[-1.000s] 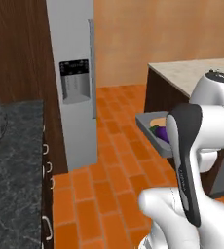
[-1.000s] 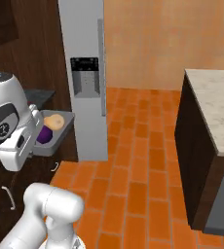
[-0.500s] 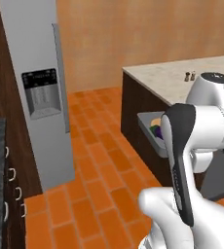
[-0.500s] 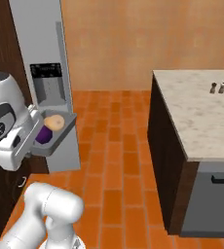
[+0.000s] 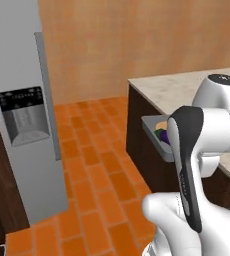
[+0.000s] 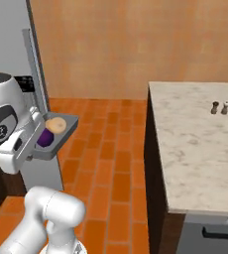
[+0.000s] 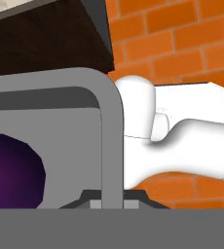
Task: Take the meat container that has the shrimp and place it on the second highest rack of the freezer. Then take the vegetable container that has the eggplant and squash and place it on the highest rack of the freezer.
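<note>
The vegetable container (image 6: pixel 56 136), a shallow grey tray, rides in the air at the end of the arm, held out level in front of the robot. In the right base view it sits to the left, just in front of the freezer (image 6: pixel 9 49), well above the brick floor (image 6: pixel 111 163). Inside it the eggplant (image 6: pixel 45 138) lies on the near side and the squash (image 6: pixel 55 125) just beyond, the two touching or nearly so. The level carry looks deliberate: a tipped tray would let both roll to one wall.

From the hand view the tray's rim (image 7: pixel 110 141) runs straight down to the gripper (image 7: pixel 112 203), and the purple eggplant bulges at the lower left. The jaws seem clenched on that rim, one fingertip on each side of the wall (the tips themselves are mostly cut off, so this is a judgement from how the rim meets them and from the tray hanging unsupported).

In the left base view the freezer stands at the left with its door open, its dispenser panel (image 5: pixel 23 115) facing out, while the tray peeks out behind the arm at the right, against the dark side of the island tabletop (image 5: pixel 187 85). Salt and pepper shakers (image 6: pixel 219 107) stand on that tabletop, well apart from the work.

This looks like the transit stage of the second delivery; the highest rack is hidden behind the open door.
</note>
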Motion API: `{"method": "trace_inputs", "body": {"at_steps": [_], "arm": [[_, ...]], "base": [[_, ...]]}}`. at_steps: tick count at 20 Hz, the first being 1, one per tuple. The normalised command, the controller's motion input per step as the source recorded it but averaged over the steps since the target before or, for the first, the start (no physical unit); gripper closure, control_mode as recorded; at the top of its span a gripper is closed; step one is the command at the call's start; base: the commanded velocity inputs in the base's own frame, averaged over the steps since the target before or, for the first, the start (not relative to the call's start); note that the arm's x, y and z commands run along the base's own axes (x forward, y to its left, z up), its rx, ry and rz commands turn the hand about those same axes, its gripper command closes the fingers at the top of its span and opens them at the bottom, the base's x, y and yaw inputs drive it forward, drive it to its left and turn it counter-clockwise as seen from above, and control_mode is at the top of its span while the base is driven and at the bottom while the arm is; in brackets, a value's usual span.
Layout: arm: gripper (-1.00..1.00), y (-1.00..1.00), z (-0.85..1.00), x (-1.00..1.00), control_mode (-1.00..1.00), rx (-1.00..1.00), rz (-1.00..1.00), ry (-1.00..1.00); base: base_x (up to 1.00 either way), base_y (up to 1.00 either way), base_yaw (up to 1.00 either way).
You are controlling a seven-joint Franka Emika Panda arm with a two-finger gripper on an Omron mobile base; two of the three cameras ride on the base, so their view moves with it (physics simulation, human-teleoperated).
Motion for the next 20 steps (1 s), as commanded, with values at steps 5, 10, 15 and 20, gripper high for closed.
{"method": "trace_inputs", "body": {"at_steps": [5,10,15,20], "arm": [[1.00,0.00,0.00,0.00,1.00,0.00,0.00,0.00],[1.00,0.00,0.00,0.00,1.00,0.00,0.00,0.00],[1.00,0.00,0.00,0.00,1.00,0.00,0.00,0.00],[1.00,0.00,0.00,0.00,1.00,0.00,0.00,0.00]], "base": [[1.00,-0.34,0.19],[1.00,-0.36,0.13],[1.00,-0.26,0.07],[1.00,-0.13,0.04]]}}
